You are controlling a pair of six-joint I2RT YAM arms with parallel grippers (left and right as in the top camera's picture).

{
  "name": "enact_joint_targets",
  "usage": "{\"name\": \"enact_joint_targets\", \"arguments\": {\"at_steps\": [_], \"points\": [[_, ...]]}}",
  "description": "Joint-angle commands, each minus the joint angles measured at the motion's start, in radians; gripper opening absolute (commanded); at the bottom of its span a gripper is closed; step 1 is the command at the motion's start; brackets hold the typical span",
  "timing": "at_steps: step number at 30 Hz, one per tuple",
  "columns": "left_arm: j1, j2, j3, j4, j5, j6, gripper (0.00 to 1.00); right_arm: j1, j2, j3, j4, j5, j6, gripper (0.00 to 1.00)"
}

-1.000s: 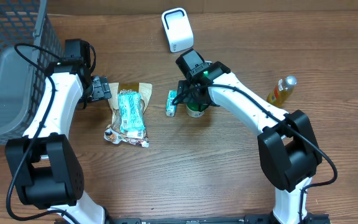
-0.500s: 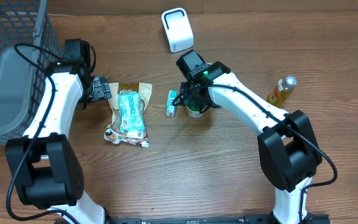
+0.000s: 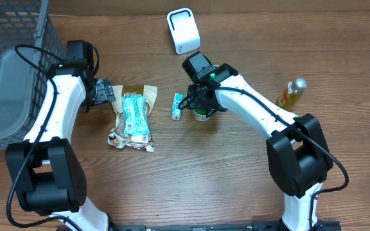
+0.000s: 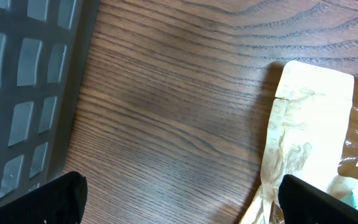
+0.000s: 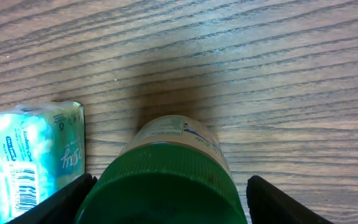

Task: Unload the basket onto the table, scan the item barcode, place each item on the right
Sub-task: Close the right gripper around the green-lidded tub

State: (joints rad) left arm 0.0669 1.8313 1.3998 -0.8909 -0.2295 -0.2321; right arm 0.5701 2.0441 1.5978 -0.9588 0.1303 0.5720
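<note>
- My right gripper (image 3: 196, 104) is standing open astride the round jar with the glossy green screw lid (image 5: 166, 190). One black finger (image 5: 61, 202) is sitting on each side of the lid, and a thin wedge of wood is showing beside the right-hand one.
- The jar is standing upright mid-table on the grained brown wooden table (image 3: 191, 173), near the white rounded box scanner (image 3: 183, 31).
- A small crinkled teal-and-white packet (image 5: 39, 155) is lying just beside the jar on its left, close to the left-hand finger. Only my right wrist view is showing its barcode.
- My left gripper (image 3: 103, 93) is hanging wide open, holding nothing, between a tan crinkled snack pouch (image 4: 309, 118) and the grey plastic lattice basket (image 4: 23, 74).
- Only the overhead view is showing a clear yellow bottle (image 3: 290, 93), well apart on the right.
</note>
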Motion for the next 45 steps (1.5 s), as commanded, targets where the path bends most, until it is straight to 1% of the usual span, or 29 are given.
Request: {"name": "enact_joint_targets", "arguments": {"at_steps": [1, 7, 16, 19, 22, 32, 38, 45], "points": [[-0.004, -0.001, 0.005, 0.002, -0.013, 0.004, 1.0, -0.005, 0.0, 0.027, -0.005, 0.008, -0.005, 0.73], [-0.004, -0.001, 0.005, 0.002, -0.013, 0.004, 1.0, -0.005, 0.0, 0.027, -0.036, 0.008, -0.004, 0.69], [-0.004, -0.001, 0.005, 0.002, -0.013, 0.004, 1.0, -0.005, 0.0, 0.027, -0.05, 0.008, -0.004, 0.68], [-0.004, -0.001, 0.005, 0.002, -0.013, 0.004, 1.0, -0.005, 0.0, 0.027, -0.043, 0.008, -0.004, 0.7], [-0.004, -0.001, 0.005, 0.002, -0.013, 0.004, 1.0, -0.005, 0.0, 0.027, -0.026, 0.008, -0.005, 0.75], [-0.004, -0.001, 0.005, 0.002, -0.013, 0.004, 1.0, -0.005, 0.0, 0.026, -0.019, 0.008, -0.005, 0.76], [-0.004, -0.001, 0.005, 0.002, -0.013, 0.004, 0.99, -0.005, 0.0, 0.026, -0.019, 0.008, -0.004, 0.73], [-0.004, -0.001, 0.005, 0.002, -0.013, 0.004, 0.99, -0.005, 0.0, 0.026, -0.028, 0.008, -0.004, 0.66]]}}
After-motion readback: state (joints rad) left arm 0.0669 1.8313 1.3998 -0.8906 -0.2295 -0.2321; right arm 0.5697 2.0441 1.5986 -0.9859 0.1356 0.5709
